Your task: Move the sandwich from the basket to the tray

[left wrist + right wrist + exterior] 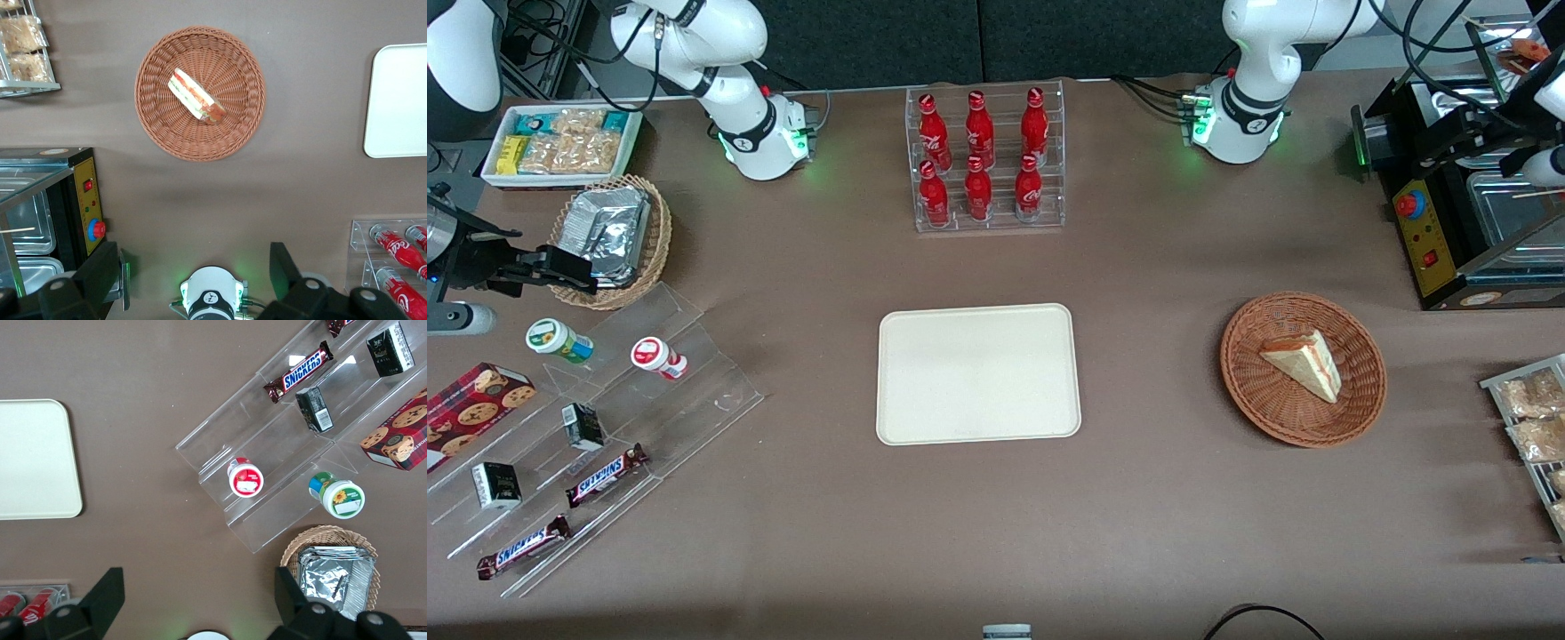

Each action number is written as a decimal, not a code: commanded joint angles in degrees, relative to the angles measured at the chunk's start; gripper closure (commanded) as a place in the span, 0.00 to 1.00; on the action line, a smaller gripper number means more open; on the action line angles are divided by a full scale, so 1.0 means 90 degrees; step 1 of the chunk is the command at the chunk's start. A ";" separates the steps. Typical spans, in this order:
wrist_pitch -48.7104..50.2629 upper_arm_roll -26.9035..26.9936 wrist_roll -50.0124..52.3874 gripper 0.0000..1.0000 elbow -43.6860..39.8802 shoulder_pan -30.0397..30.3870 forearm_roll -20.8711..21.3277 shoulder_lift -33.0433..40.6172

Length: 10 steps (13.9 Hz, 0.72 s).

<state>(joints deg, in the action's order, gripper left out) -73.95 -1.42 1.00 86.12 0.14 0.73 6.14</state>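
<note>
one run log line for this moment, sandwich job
stage: pre-grasp | gripper: open, high above table | triangular cream sandwich: in round reddish-brown wicker basket | flat cream rectangular tray: bare

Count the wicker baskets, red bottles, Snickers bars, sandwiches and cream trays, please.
Round wicker baskets: 2 (reddish-brown basket, tan basket)
Red bottles: 6
Snickers bars: 2
Triangular cream-bread sandwich: 1
Flat cream rectangular tray: 1
Total: 12
Left gripper hangs open above the table, holding nothing.

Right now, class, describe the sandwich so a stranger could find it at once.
Start at the cream tray mid-table, then look toward the working arm's end for the reddish-brown wicker basket. The sandwich lies in it: the only pale bread wedge with red-orange filling. The open gripper hangs high above.
</note>
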 commanded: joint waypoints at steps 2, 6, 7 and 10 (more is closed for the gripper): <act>0.0199 -0.0048 0.0123 0.00 -0.0204 -0.0026 -0.0043 -0.0076; -0.0122 -0.0038 0.0657 0.00 -0.0146 0.0003 0.0104 -0.0495; -0.0268 -0.0038 0.0989 0.00 -0.0088 0.0004 0.0123 -0.0623; -0.0892 -0.0038 0.1440 0.00 0.0147 0.0004 0.0259 -0.1023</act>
<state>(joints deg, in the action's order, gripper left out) -79.28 -1.59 11.02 86.86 0.24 1.41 -1.06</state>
